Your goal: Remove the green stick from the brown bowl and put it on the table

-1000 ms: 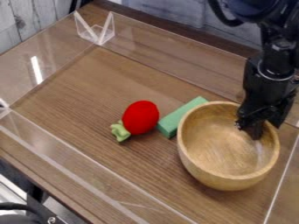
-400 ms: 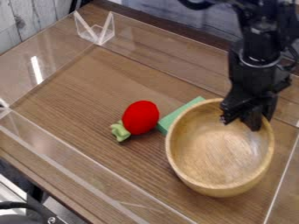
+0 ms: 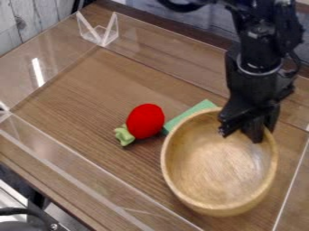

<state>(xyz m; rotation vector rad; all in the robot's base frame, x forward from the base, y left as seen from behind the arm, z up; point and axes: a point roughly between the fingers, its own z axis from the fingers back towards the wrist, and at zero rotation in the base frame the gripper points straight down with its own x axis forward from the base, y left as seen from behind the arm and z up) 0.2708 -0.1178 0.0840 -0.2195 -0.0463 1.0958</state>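
— Moved at all, compared with a second ago?
— Yes. Brown bowl (image 3: 220,164) now tipped up and pulled closer, toward 7 o'clock. Looks bigger too.
— And the gripper (image 3: 240,129)?
— Higher now, and shifted a bit to 9 o'clock. Jaws clenched on the far rim of the bowl, at about 1 o'clock on its ring.
— Green stick (image 3: 187,115)?
— Not in the bowl. Flat on the tabletop (image 3: 85,90), right behind the bowl at its 11 o'clock edge. More hidden by the rim than before.
— Anything else?
— Red round toy (image 3: 144,120) at 9 o'clock from the stick, same spot as earlier. Clear wall (image 3: 72,203) along the near edge.
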